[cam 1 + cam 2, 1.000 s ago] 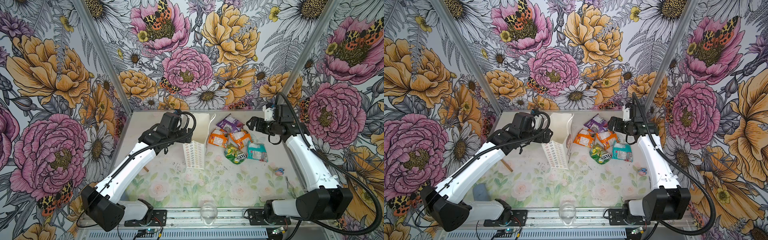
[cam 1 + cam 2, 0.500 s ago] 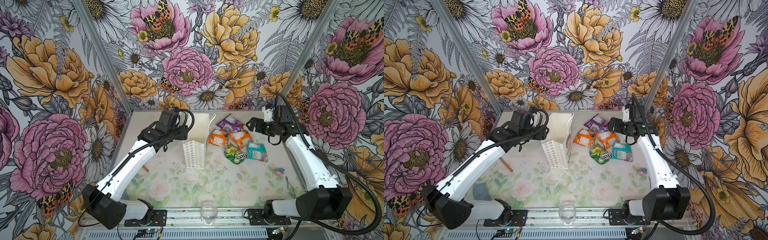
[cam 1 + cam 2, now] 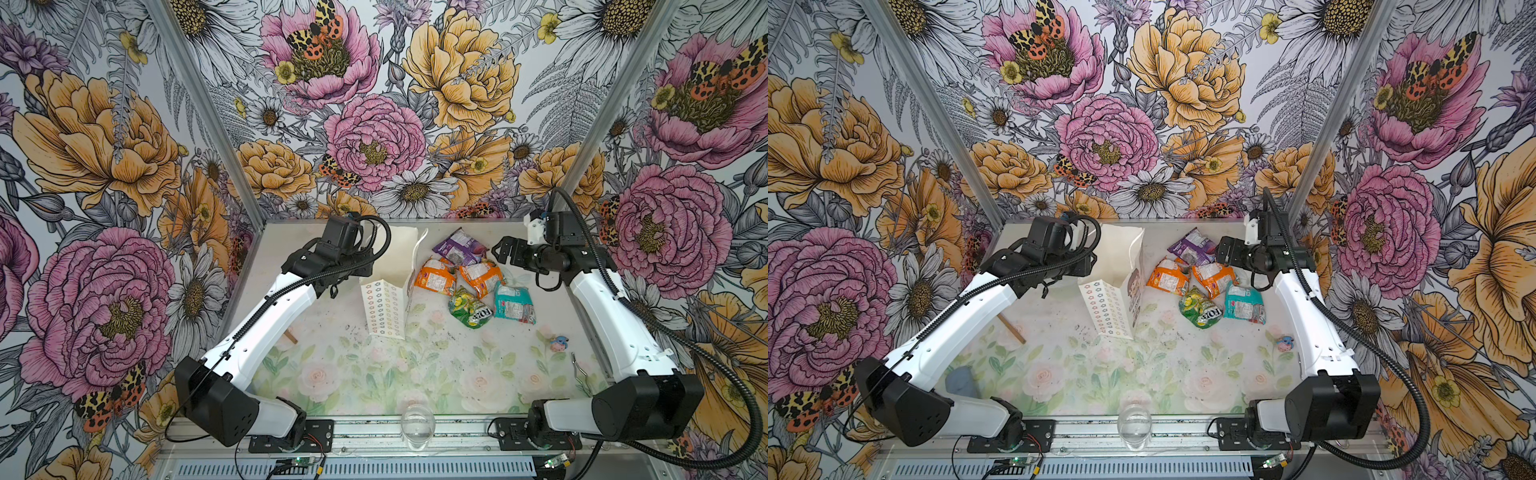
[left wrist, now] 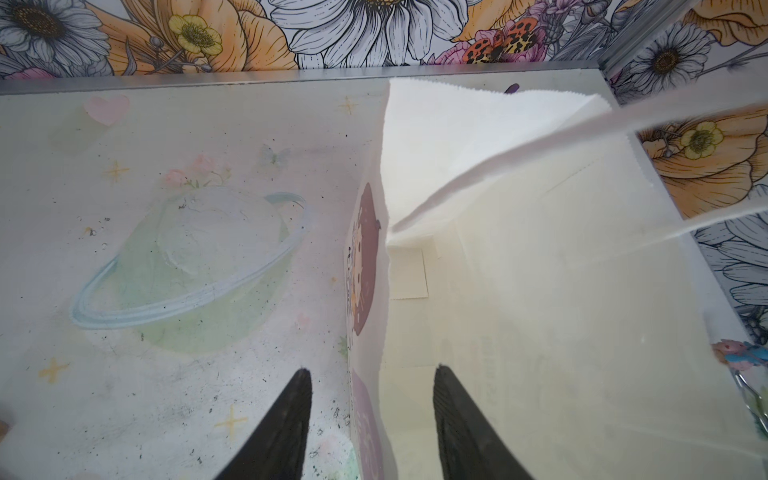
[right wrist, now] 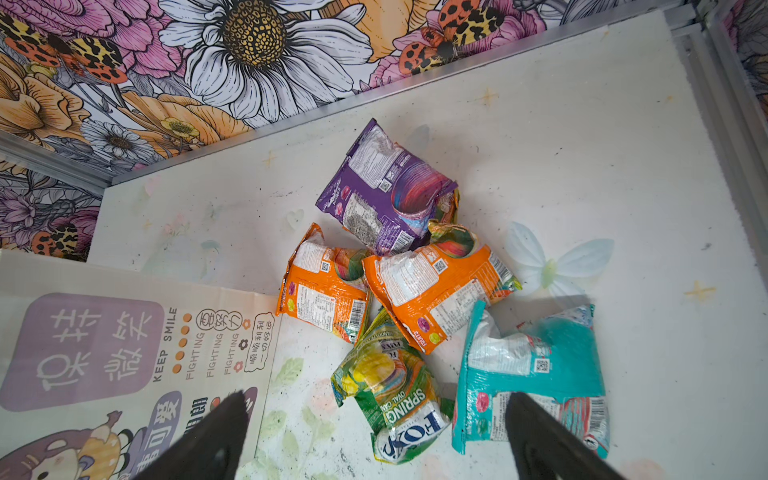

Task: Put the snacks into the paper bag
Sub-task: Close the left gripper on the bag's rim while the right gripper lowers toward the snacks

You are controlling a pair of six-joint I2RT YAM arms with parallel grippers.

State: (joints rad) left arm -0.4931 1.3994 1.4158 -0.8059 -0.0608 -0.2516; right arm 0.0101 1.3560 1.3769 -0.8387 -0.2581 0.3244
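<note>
In both top views I see the white paper bag (image 3: 384,305) standing upright toward the back of the worktop (image 3: 374,374), its mouth open. The five snacks lie just to its right in a loose cluster, all outside the bag. The purple packet (image 3: 459,247) is farthest back, with an orange packet (image 3: 436,280) and a second orange packet (image 3: 480,276) in front of it. Nearest me are a green-yellow packet (image 3: 469,309) and a teal packet (image 3: 513,301). My left arm (image 3: 291,291) reaches to the bag's rim from the left. My right claw (image 3: 500,251) hangs at the cluster's far right. In the left wrist view, my left claw (image 4: 370,374) is released. Its fingers (image 4: 291,415) stand apart, one outside the bag's wall and one inside, neither touching paper. In the right wrist view, the right claw is spread wide and grasps nothing, above the green-yellow and teal packets.
</note>
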